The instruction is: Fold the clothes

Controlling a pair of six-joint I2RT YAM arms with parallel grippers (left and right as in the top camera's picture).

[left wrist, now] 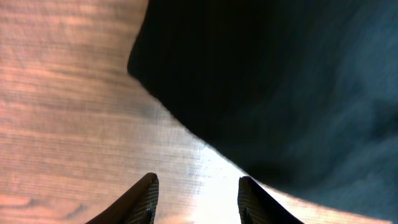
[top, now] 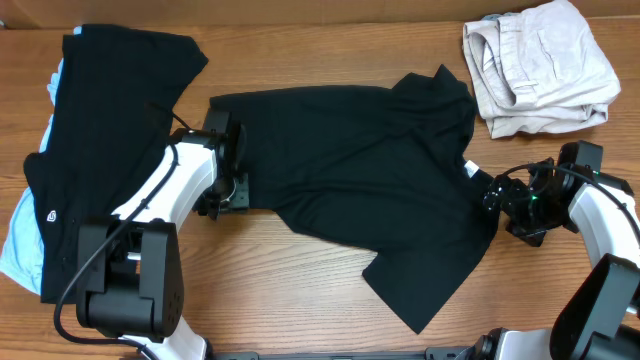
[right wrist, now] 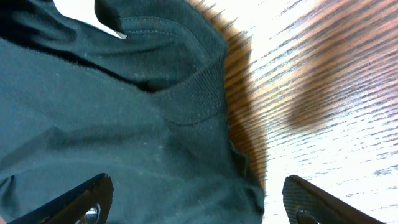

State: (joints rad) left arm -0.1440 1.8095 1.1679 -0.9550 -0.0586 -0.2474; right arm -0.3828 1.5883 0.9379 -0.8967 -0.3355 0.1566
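Observation:
A black T-shirt (top: pixel 360 170) lies spread, somewhat rumpled, across the middle of the table. My left gripper (top: pixel 232 188) is at the shirt's left edge. In the left wrist view this gripper (left wrist: pixel 198 186) is open over bare wood, and the black T-shirt's hem (left wrist: pixel 261 93) lies just beyond the fingertips. My right gripper (top: pixel 497 197) is at the shirt's right edge, by the collar. In the right wrist view it (right wrist: pixel 199 186) stands wide open, with the ribbed collar (right wrist: pixel 193 99) and shirt edge lying between the fingers, not pinched. A white tag (right wrist: pixel 93 15) shows inside the collar.
Folded white cloth sits at the back right corner. A pile of black garments (top: pixel 110 130) lies at the left over a pale blue garment (top: pixel 20 240). Bare wood table (top: pixel 300 280) shows in front of the shirt.

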